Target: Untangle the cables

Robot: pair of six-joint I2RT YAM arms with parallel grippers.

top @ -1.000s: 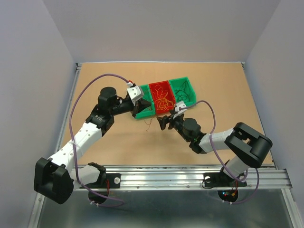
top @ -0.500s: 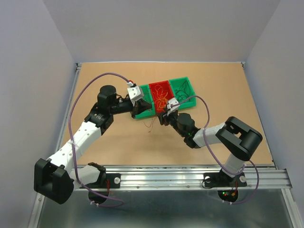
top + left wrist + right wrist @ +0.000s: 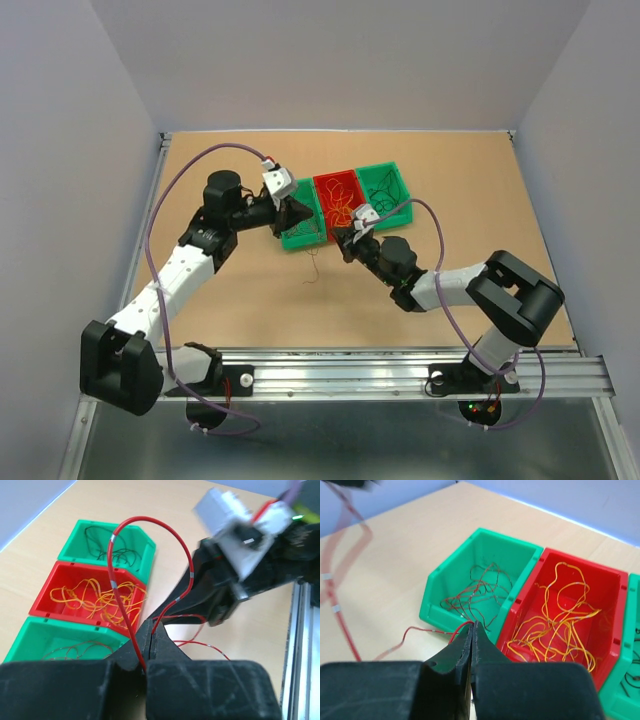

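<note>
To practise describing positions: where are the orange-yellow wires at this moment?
In the top view the orange-yellow wires lie inside the red bin, the middle one of a row of three, flanked by green bins on either side.

a: what is seen around the work area?
b: a brown board table is enclosed on three sides by plain, pale lilac-grey walls.
a: and along the near edge?
b: an aluminium rail is fixed across it, and a grey metal sheet is seen below. everything is evenly, softly lit.
</note>
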